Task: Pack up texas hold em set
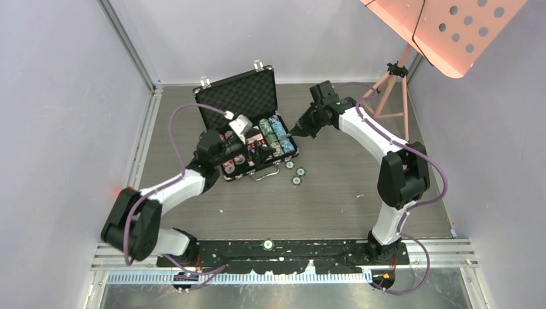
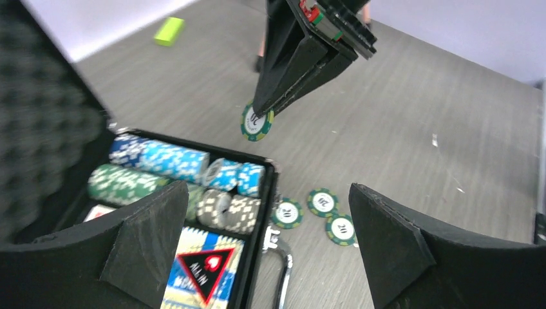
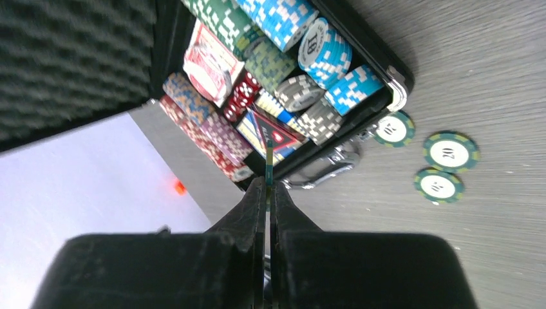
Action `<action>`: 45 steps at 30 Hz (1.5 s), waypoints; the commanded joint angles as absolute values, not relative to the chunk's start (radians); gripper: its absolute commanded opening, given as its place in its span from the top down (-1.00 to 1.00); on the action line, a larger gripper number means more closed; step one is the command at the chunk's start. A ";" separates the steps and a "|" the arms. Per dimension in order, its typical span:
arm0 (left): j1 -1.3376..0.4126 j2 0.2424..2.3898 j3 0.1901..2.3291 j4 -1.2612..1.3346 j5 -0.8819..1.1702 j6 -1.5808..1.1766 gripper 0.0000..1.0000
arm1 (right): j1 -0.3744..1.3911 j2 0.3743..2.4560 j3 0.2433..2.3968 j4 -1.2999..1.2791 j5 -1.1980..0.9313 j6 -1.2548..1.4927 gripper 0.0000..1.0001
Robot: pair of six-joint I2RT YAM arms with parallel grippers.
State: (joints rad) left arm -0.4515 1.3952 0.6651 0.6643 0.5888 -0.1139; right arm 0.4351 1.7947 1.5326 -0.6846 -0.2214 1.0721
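Observation:
The black briefcase (image 1: 239, 96) lies open mid-table, its foam lid upright and rows of striped chips (image 3: 283, 38) inside beside a red-backed card deck (image 3: 209, 64) and red dice (image 3: 243, 93). My right gripper (image 3: 268, 187) is shut on one green chip (image 2: 257, 122), held on edge in the air off the case's right end. Three green chips (image 2: 322, 202) lie flat on the table by the case's silver handle (image 2: 283, 277). My left gripper (image 2: 267, 251) hovers open over the middle of the case's front part, nothing between its fingers.
A small green block (image 2: 169, 30) lies on the table behind the case. A pink tripod stand (image 1: 386, 90) stands at the back right under a pink perforated panel (image 1: 451, 32). Grey walls close in on both sides.

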 commanded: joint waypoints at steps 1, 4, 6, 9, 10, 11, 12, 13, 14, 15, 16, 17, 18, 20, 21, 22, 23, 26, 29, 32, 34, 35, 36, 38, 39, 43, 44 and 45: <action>-0.454 1.249 0.560 0.642 0.329 -0.053 -0.99 | 0.449 1.858 1.588 -0.595 -0.193 1.350 0.99; -0.454 1.176 0.483 0.641 0.210 -0.046 -0.99 | 0.464 1.937 1.644 -0.567 -0.219 1.405 0.99; -0.454 1.135 0.441 0.647 0.155 -0.040 -0.99 | 0.471 1.963 1.663 -0.554 -0.207 1.437 0.99; -0.454 1.091 0.388 0.679 0.152 -0.022 -0.99 | 0.482 1.968 1.622 -0.448 -0.180 1.515 0.99; -0.454 1.087 0.376 0.695 0.156 -0.019 -0.99 | 0.488 1.975 1.618 -0.431 -0.168 1.527 0.99; -0.454 1.087 0.366 0.710 0.156 -0.017 -0.99 | 0.491 1.982 1.627 -0.419 -0.164 1.538 0.99; -0.454 1.091 0.355 0.719 0.150 -0.018 -0.99 | 0.496 2.002 1.640 -0.428 -0.162 1.536 0.99; -0.454 1.091 0.349 0.728 0.139 -0.018 -0.99 | 0.498 2.013 1.671 -0.456 -0.162 1.533 0.99; -0.454 1.093 0.341 0.739 0.126 -0.020 -0.99 | 0.500 2.034 1.684 -0.466 -0.165 1.530 0.99; -0.454 1.088 0.336 0.747 0.106 -0.024 -0.99 | 0.502 2.043 1.699 -0.476 -0.166 1.529 0.99; -0.454 1.081 0.331 0.749 0.093 -0.027 -0.99 | 0.503 2.054 1.702 -0.477 -0.165 1.530 0.99; -0.454 1.072 0.326 0.749 0.085 -0.029 -0.99 | 0.504 2.059 1.702 -0.481 -0.159 1.532 0.99; -0.453 1.061 0.322 0.749 0.075 -0.030 -0.99 | 0.505 2.061 1.700 -0.482 -0.153 1.535 0.99; -0.454 1.041 0.313 0.748 0.046 -0.031 -0.99 | 0.508 2.064 1.690 -0.485 -0.143 1.536 0.99; -0.454 1.032 0.309 0.745 0.030 -0.032 -0.99 | 0.511 2.070 1.688 -0.488 -0.139 1.536 0.99; -0.454 1.024 0.305 0.743 0.019 -0.031 -0.99 | 0.511 2.073 1.686 -0.489 -0.139 1.540 0.99; -0.454 1.016 0.303 0.741 0.010 -0.030 -0.99 | 0.513 2.080 1.687 -0.489 -0.137 1.542 0.99; -0.454 1.003 0.298 0.739 0.008 -0.030 -0.99 | 0.516 2.096 1.697 -0.494 -0.133 1.542 0.99; -0.454 1.003 0.301 0.732 0.009 -0.029 -0.99 | 0.520 2.113 1.708 -0.502 -0.127 1.542 0.99; -0.454 1.004 0.302 0.730 0.008 -0.028 -0.99 | 0.523 2.126 1.712 -0.509 -0.116 1.542 0.99; -0.454 1.003 0.304 0.729 0.009 -0.026 -0.99 | 0.524 2.136 1.717 -0.509 -0.113 1.542 0.99; -0.454 1.003 0.304 0.729 0.010 -0.026 -0.99 | 0.524 2.140 1.719 -0.511 -0.112 1.543 0.99; -0.454 1.002 0.304 0.727 0.011 -0.026 -0.99 | 0.525 2.151 1.727 -0.513 -0.113 1.540 0.99; -0.454 1.001 0.305 0.724 0.014 -0.024 -0.99 | 0.528 2.163 1.739 -0.519 -0.114 1.536 0.99; -0.454 1.000 0.304 0.725 0.015 -0.022 -0.99 | 0.529 2.166 1.750 -0.527 -0.111 1.534 0.99; -0.454 1.000 0.305 0.721 0.017 -0.017 -0.99 | 0.535 2.181 1.782 -0.541 -0.102 1.503 0.77; -0.454 1.000 0.305 0.720 0.018 -0.017 -0.99 | 0.536 2.180 1.785 -0.542 -0.098 1.498 0.62; -0.454 1.002 0.305 0.720 0.021 -0.017 -0.99 | 0.538 2.179 1.788 -0.540 -0.094 1.496 0.57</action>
